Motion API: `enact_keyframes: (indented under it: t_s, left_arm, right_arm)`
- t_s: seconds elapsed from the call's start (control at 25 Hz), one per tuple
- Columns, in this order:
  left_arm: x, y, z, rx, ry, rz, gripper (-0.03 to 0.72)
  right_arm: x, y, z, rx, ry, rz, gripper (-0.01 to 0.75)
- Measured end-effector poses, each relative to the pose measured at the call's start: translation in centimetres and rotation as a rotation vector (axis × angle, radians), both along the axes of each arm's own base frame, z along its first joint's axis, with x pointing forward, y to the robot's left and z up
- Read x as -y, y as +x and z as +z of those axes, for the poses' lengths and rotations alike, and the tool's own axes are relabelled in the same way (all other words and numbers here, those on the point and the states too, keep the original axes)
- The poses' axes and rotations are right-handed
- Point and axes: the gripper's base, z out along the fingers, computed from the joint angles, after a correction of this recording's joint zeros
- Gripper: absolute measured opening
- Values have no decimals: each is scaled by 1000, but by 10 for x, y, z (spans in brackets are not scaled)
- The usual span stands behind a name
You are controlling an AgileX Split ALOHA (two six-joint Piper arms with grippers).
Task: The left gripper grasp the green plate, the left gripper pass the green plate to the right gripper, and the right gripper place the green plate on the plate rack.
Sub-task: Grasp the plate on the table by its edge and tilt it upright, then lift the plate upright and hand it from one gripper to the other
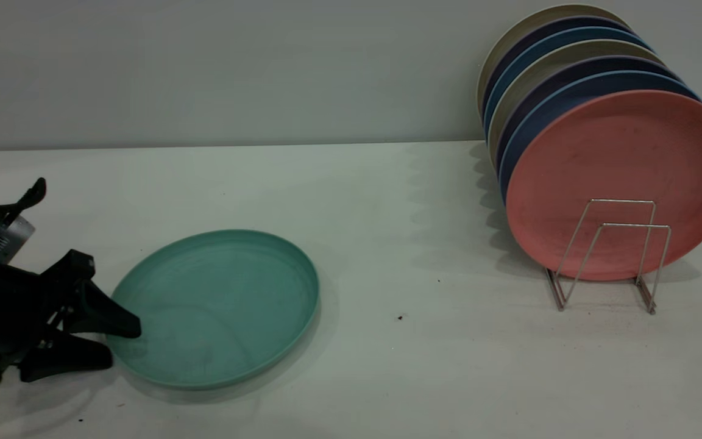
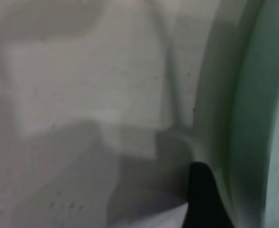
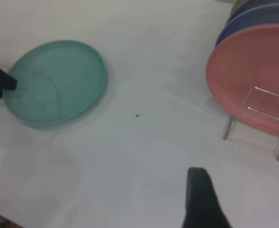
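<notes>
The green plate (image 1: 217,308) lies flat on the white table at the left; it also shows in the right wrist view (image 3: 56,80) and as a blurred rim in the left wrist view (image 2: 253,118). My left gripper (image 1: 120,345) is at the plate's left edge, one finger over the rim and one under it at table level, closing on the rim. A black part of my right gripper (image 3: 202,199) hangs high above the table's middle, out of the exterior view. The wire plate rack (image 1: 607,256) stands at the right.
The rack holds several upright plates, a salmon-pink plate (image 1: 622,183) at the front and dark blue and beige ones behind it. Two bare wire loops stand in front of the pink plate (image 3: 253,80). A grey wall runs along the table's back.
</notes>
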Motion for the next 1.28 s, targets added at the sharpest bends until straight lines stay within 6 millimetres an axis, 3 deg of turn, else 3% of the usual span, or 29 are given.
enact_keyframes:
  t_s: [0.2,0.4,0.48,0.64,0.88,1.08,1.28]
  left_arm:
    - [4,5,-8,12,-67,-8,379]
    - [4,3,-12,-1,-64,-24,100]
    - [4,3,-12,-2,-59,-30,34]
    - [2,6,-4,36,-20,-59,17]
    - [2,18,46,190,48,-129,16]
    - [22,18,80,251,110,-251,16]
    - [52,14,100,291,127,-350,16]
  right_arm:
    - [0,0,0,0,1,0,475]
    - [-1,0,0,-1,14,-1,475]
    - [-2,1,0,-5,39,-5,475]
    - [-7,8,-13,-83,154,-22,475]
    - [-17,32,-32,-139,259,14,475]
    - [-25,63,-54,-167,272,66,470]
    - [-34,95,-97,-271,310,126,451]
